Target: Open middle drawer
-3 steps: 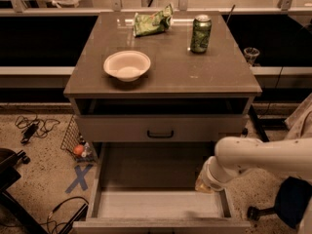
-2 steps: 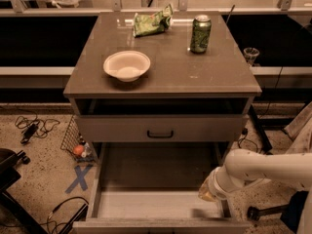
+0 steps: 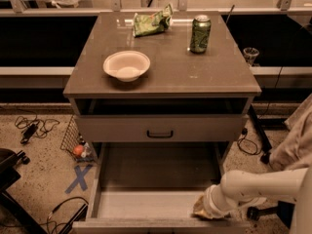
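Speckled flooring (image 3: 34, 179) was recorded around a grey-brown cabinet (image 3: 72, 89), with dark shelving behind it.

Camera view, the only one supplied: the worktop (image 3: 195, 77) was observed to carry three items, all apart from one another. A pale bowl (image 3: 126, 65) was set at front left. A crumpled green snack bag (image 3: 152, 22) was lying at the back centre. A green can (image 3: 200, 33) was standing upright at back right. A dark gap was noted directly under the worktop. Below it, the upper drawer (image 3: 112, 129) was found closed, with a dark handle (image 3: 160, 134) at its centre.

The middle drawer (image 3: 146, 204) was found beneath the upper drawer, extended well out toward the camera, with its plain grey interior exposed. The end effector (image 3: 204, 209) was located at the front right corner of that drawer, just behind the front panel. It was carried on a white arm (image 3: 263, 183) entering from the right. Whether it was released or clenched could not be determined, nor could contact with the drawer be confirmed.

On the floor, a blue tape cross (image 3: 79, 178) was noted left of the open drawer. A wire basket (image 3: 73, 140) was seen beside the cabinet's left side, and black cables (image 3: 31, 128) were lying further left. A clear glass (image 3: 250, 55) was seen just beyond the worktop's right edge.
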### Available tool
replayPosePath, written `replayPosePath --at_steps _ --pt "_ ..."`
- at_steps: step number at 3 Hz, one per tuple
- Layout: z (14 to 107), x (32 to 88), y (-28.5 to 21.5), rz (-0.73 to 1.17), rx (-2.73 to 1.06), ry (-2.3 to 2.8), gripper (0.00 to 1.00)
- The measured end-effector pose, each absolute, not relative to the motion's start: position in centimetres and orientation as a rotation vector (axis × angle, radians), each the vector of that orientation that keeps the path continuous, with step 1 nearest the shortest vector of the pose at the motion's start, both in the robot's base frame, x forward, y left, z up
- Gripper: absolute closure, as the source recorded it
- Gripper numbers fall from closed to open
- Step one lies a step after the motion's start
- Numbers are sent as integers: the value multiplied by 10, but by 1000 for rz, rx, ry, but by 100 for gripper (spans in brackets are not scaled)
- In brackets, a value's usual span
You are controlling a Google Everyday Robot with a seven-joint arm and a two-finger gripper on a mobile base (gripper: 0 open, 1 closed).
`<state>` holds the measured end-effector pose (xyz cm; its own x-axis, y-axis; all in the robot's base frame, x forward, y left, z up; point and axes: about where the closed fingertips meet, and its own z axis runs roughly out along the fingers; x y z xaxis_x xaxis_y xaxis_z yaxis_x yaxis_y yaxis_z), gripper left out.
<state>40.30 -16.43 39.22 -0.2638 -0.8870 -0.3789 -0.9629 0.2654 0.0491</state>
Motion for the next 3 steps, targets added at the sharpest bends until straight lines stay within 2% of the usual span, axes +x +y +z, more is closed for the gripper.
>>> replayPosePath --at_steps 2,3 --pt "391 380 -155 368 -1752 2268 100" --pt "392 377 -154 366 -1763 2269 97"
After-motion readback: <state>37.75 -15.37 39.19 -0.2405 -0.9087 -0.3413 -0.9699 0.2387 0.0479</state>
